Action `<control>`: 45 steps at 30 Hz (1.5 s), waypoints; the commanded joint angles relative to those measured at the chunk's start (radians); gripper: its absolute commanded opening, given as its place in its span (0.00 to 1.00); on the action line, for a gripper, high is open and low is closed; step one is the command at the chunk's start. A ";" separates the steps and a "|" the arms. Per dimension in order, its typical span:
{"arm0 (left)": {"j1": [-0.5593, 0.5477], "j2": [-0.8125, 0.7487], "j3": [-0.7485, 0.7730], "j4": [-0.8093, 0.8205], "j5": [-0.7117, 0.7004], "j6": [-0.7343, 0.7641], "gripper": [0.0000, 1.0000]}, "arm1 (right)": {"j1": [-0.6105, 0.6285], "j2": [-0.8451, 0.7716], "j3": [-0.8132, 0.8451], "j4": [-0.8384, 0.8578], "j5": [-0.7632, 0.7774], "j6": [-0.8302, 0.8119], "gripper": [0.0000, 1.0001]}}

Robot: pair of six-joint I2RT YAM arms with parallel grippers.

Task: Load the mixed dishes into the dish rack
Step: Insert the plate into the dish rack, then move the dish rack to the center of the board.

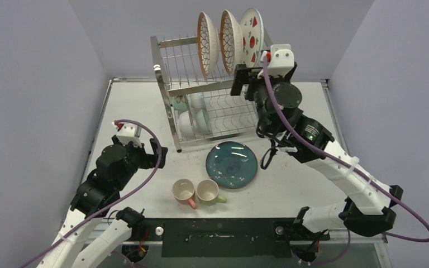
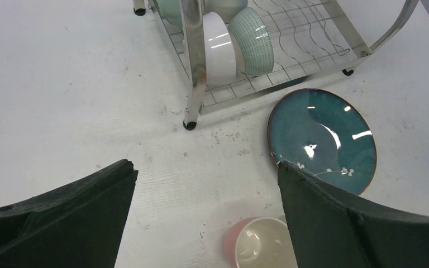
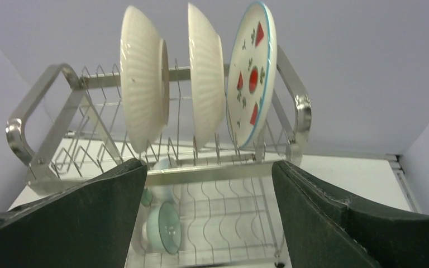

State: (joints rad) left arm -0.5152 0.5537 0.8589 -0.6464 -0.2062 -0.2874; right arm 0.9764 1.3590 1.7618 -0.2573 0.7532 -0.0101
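The dish rack [image 1: 160,70] stands at the far middle of the desk [image 1: 134,111]. Its top tier holds three plates on edge: two petal-pattern plates [image 1: 206,42] to the left and the strawberry plate [image 1: 251,30] at the right end. Mint and white bowls [image 1: 192,120] sit in the left of the lower tier.

Your right fingers [image 3: 61,223] are up at that top tier, spread wide and holding nothing, just beside the strawberry plate. That's your first hazard. Swing out carelessly and a finger clips the rim, and that plate could rock out of its slot or knock into the plate beside it.

Three dishes are not yet loaded. The teal plate [image 1: 232,164] lies flat on the desk just near of the rack, close to its near foot. Flat means there's little edge to pinch, so the fingers may scrape the desk, skid off the glaze, or shove the plate into the rack leg.

Nearer you, the pink mug [image 1: 184,191] and green mug [image 1: 208,191] sit side by side, about touching. Close on one and you may nudge the other over.

Your left fingers [image 2: 56,223] hang wide and empty over the desk, left of the rack. Bring them in low and the rack's near-left post is right in the way.
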 commanded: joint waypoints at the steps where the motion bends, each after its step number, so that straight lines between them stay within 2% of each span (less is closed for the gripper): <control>1: 0.008 0.024 -0.008 0.054 -0.007 -0.099 0.97 | -0.028 -0.132 -0.114 -0.149 -0.074 0.186 0.84; 7: 0.008 0.056 -0.099 0.144 -0.034 -0.239 0.97 | -0.092 -0.267 -0.322 -0.279 -0.192 0.312 0.84; 18: 0.009 0.233 -0.186 0.383 -0.096 -0.280 0.89 | -0.177 -0.407 -0.698 -0.326 -0.402 0.463 0.80; 22: 0.009 0.320 -0.207 0.480 -0.105 -0.284 0.82 | -0.190 -0.428 -0.801 -0.306 -0.448 0.499 0.78; 29: 0.010 0.445 -0.230 0.627 -0.156 -0.255 0.77 | -0.252 -0.430 -0.934 -0.283 -0.551 0.555 0.76; 38: 0.019 0.592 -0.225 0.770 -0.143 -0.221 0.67 | -0.418 -0.417 -1.116 -0.157 -0.820 0.645 0.67; 45: 0.039 0.641 -0.246 0.852 -0.097 -0.201 0.52 | -0.543 -0.384 -1.242 -0.031 -1.002 0.718 0.59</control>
State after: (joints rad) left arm -0.4931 1.1820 0.6266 0.0822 -0.3328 -0.5114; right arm 0.4725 0.9634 0.5575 -0.4168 -0.1177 0.6476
